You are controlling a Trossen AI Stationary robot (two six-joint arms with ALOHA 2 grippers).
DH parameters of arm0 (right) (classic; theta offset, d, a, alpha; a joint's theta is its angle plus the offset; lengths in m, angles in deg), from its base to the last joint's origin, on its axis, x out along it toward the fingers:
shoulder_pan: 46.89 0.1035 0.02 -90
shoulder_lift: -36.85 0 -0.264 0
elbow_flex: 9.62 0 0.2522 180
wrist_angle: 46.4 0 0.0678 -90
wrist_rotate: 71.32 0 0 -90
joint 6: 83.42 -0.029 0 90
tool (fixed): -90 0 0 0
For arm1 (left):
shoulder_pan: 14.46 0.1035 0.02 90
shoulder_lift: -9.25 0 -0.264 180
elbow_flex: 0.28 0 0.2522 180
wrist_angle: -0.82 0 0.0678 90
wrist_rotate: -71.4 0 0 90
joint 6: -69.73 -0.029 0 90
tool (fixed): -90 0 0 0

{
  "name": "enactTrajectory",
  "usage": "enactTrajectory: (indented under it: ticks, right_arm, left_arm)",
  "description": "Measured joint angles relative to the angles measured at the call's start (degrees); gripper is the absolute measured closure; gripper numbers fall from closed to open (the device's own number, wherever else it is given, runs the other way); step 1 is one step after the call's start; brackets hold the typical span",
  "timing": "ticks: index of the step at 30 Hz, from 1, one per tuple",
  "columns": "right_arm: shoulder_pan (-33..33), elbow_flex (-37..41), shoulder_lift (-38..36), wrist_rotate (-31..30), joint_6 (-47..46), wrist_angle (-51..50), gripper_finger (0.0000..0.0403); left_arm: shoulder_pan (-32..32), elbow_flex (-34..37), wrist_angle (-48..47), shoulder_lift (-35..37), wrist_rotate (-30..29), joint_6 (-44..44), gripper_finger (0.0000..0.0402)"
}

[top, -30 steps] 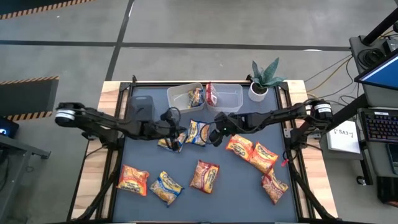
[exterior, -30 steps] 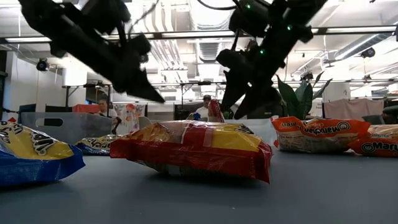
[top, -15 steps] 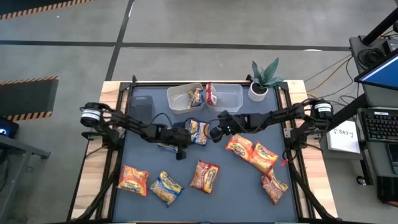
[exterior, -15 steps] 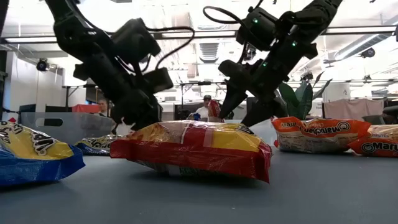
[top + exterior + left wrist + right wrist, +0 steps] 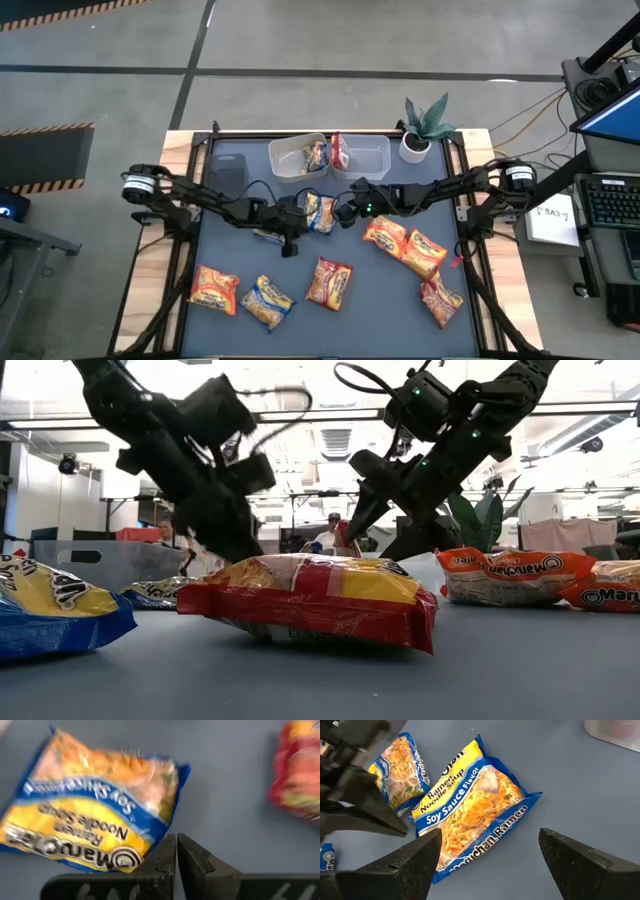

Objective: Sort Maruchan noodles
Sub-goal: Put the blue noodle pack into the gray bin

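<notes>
Step in hand: both arms are converging on the blue-and-yellow packets at the centre of the high view; I'd judge a pick is being lined up.

Right gripper (image 5: 485, 865): its fingers are standing wide apart, hovering over a soy packet (image 5: 470, 805) that is lying flat on the tabletop (image 5: 560, 775).

Left gripper (image 5: 176, 855): its fingers are pressed together on nothing, tips just beside the corner of the same soy packet (image 5: 95, 815).

Doing it well: the right gripper, I think, should be dropping straight down with one finger each side of the packet's narrow width, pinching the crinkly wrap rather than sliding it. The left needs to be opening before it can take anything, and the two arms look close enough that one should be waiting.

Arm pose: in the high view the left arm (image 5: 200, 203) is stretching in from the left edge, the right arm (image 5: 440, 188) from the right; their grippers are nearly meeting below the tubs (image 5: 360, 152).

Noodles elsewhere: red and orange packets are lying along the lower part of the high view, e.g. one at lower centre (image 5: 329, 283); a few packets are already sitting in the tubs.

Risk: arms brushing, or a packet skidding.
</notes>
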Motion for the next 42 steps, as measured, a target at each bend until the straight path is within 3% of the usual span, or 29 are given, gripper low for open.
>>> enactTrajectory:
  ticks: [6, 20, 36, 42]
  right_arm:
    - [0.0, 0.0, 0.1, 0.0, -0.6, 0.5, 0.008]
    - [-0.1, 0.4, 6.4, 1.4, -2.1, 9.2, 0.0082]
    - [-1.2, 0.5, 10.7, -0.6, -2.1, 14.0, 0.0087]
    - [-1.2, 0.5, 13.2, -0.7, -2.4, 17.1, 0.0088]
  left_arm:
    - [0.1, 0.0, -1.3, 3.0, -3.7, -2.9, 0.0402]
    - [0.4, 0.0, 0.7, -5.0, -5.0, -2.1, 0.0402]
    - [0.6, 0.6, 1.5, -5.9, -5.0, -0.3, 0.0402]
    - [0.4, 0.6, 0.9, -1.7, -1.5, -1.5, 0.0402]
